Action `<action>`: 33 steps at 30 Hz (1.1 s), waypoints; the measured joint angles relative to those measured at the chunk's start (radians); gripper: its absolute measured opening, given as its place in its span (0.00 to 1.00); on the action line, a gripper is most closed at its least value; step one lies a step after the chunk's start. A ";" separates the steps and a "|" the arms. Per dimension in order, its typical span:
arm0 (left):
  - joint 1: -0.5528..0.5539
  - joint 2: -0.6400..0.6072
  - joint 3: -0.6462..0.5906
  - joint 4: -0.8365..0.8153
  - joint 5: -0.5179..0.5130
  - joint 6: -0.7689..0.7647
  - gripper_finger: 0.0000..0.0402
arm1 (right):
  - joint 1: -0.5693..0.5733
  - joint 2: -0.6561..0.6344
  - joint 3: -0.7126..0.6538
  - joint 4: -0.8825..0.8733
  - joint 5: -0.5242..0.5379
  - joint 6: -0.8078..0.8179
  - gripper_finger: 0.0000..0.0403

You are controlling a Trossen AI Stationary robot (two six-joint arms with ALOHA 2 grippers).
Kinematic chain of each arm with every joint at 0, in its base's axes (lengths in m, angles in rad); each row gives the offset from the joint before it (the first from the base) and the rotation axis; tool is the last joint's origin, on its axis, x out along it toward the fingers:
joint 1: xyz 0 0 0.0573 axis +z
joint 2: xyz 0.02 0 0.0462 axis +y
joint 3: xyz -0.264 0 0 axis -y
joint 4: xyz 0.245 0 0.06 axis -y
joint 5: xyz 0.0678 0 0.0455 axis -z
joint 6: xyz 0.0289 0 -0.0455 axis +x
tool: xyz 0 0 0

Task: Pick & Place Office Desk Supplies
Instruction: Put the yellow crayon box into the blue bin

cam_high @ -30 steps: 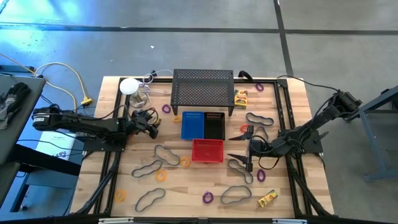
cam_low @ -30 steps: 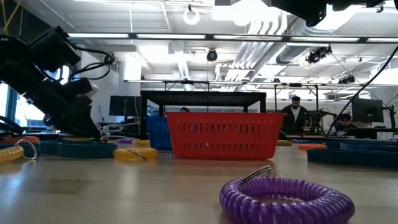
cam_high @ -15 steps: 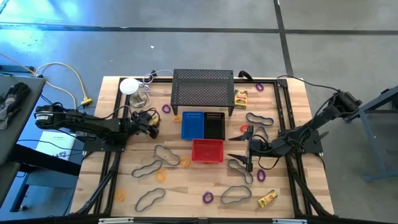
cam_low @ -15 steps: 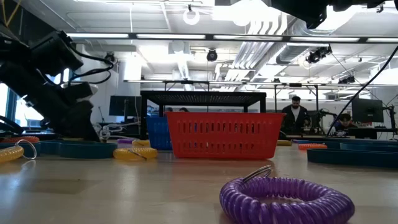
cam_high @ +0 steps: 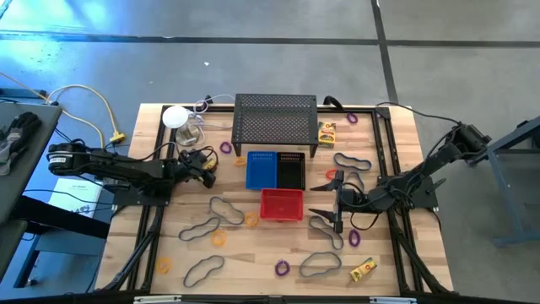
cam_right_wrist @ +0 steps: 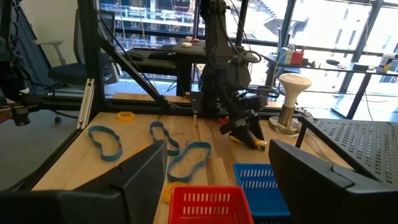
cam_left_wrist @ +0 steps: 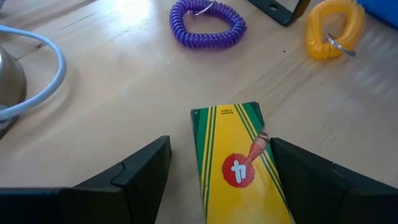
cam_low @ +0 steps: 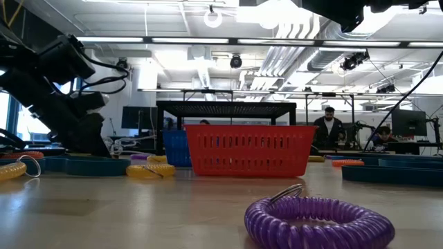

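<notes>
One yellow box (cam_left_wrist: 239, 165) lies between my left gripper's (cam_left_wrist: 214, 180) part-open fingers (cam_left_wrist: 134, 177), left of centre in the overhead frame, not yet held. Risk: closing off-centre could skid it across the table (cam_high: 253, 253). My right gripper (cam_high: 332, 196) waits open and empty beside the red bin (cam_high: 282, 204).

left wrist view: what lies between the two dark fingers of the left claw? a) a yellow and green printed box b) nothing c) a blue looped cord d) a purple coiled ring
a: the yellow and green printed box with a red dot lies on the wooden table between the open fingers of the left claw, while the purple coiled ring sits farther off, apart from it.
</notes>
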 joint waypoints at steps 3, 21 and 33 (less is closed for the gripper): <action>0.000 0.000 0.000 -0.017 0.004 -0.008 0.66 | 0.000 0.000 0.000 0.000 0.000 0.000 0.67; 0.000 0.001 -0.002 -0.031 0.014 -0.007 0.65 | 0.000 0.000 0.000 0.000 0.000 0.000 0.67; -0.001 0.002 -0.003 -0.016 0.019 0.000 0.46 | 0.000 0.000 0.000 -0.006 0.000 0.000 0.67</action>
